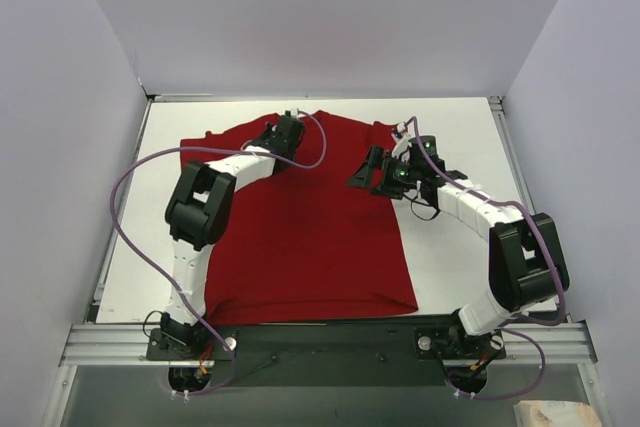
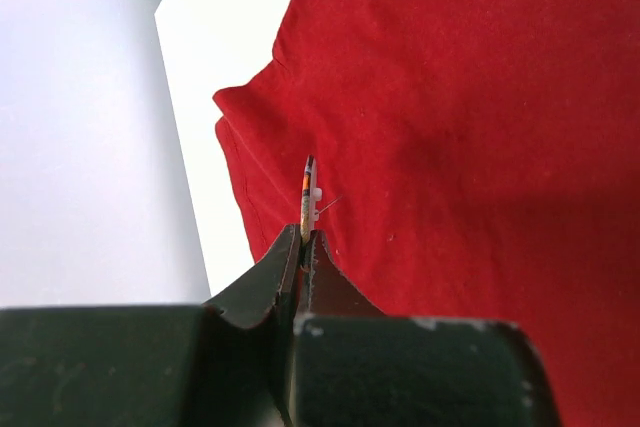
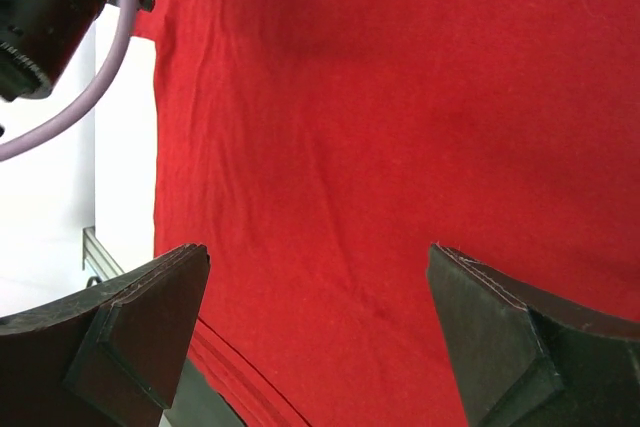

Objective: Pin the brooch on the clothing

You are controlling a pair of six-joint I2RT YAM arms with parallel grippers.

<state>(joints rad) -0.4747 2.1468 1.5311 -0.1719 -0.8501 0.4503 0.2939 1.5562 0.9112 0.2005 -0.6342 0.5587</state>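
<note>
The clothing, a red T-shirt [image 1: 300,227], lies flat on the white table. My left gripper [image 1: 290,127] is over the shirt's upper left part. In the left wrist view the left gripper [image 2: 303,239] is shut on the brooch [image 2: 308,192], which is seen edge-on with orange and dark bands and stands up from the fingertips above the shirt [image 2: 460,147]. My right gripper [image 1: 366,173] hovers over the shirt's right chest. In the right wrist view the right gripper [image 3: 320,292] is wide open and empty, with only red cloth [image 3: 340,137] between the fingers [image 3: 140,317].
The white table [image 1: 450,237] shows bare on both sides of the shirt. Grey walls stand close on three sides. The left arm's wrist and purple cable [image 3: 90,97] show at the top left of the right wrist view. A shirt sleeve [image 2: 250,137] lies just ahead of the brooch.
</note>
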